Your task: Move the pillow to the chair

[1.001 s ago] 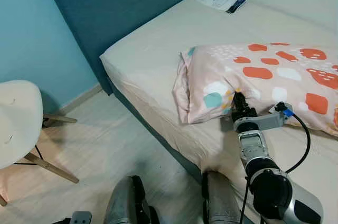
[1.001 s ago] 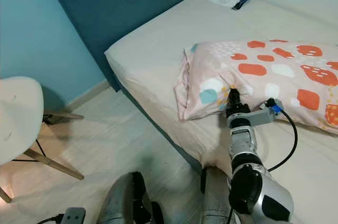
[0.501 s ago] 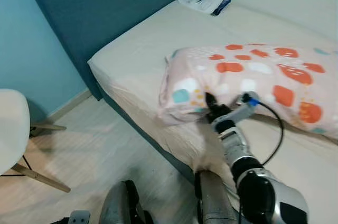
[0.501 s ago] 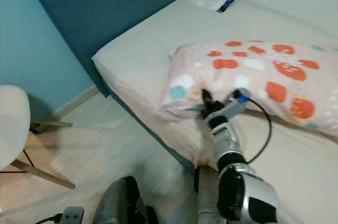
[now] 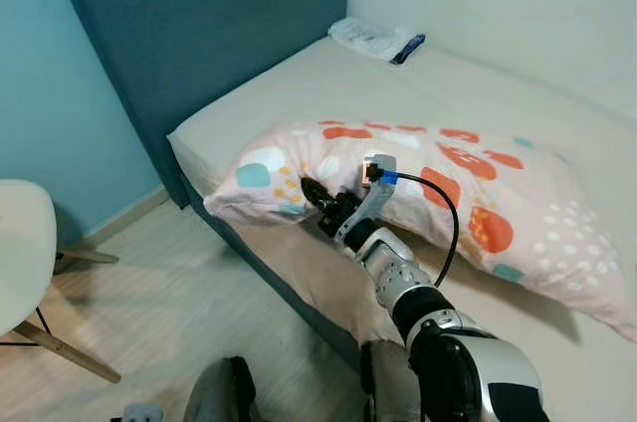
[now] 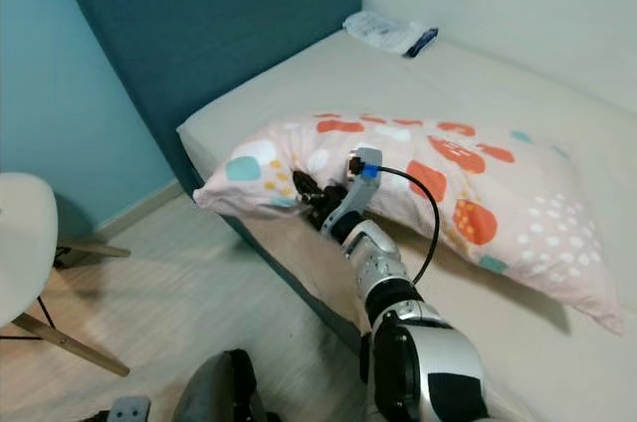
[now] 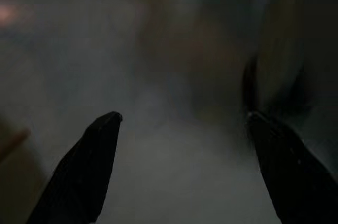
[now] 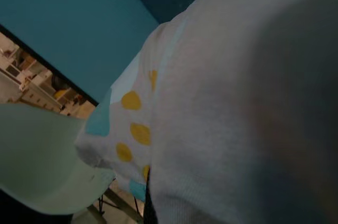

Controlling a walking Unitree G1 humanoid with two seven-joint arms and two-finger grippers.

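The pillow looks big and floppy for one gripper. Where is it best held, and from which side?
Probably the near corner of the pillow, approached from the floor side of the bed. That end overhangs the mattress edge and bunches thin enough to pinch. The right gripper is already clamped there. The chair stands to the left.

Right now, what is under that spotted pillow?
The pillow is held just above the bed, its near corner past the mattress edge, where the right end effector grips it. The sheet beneath it is covered.

No legible text, labels or numbers anywhere.
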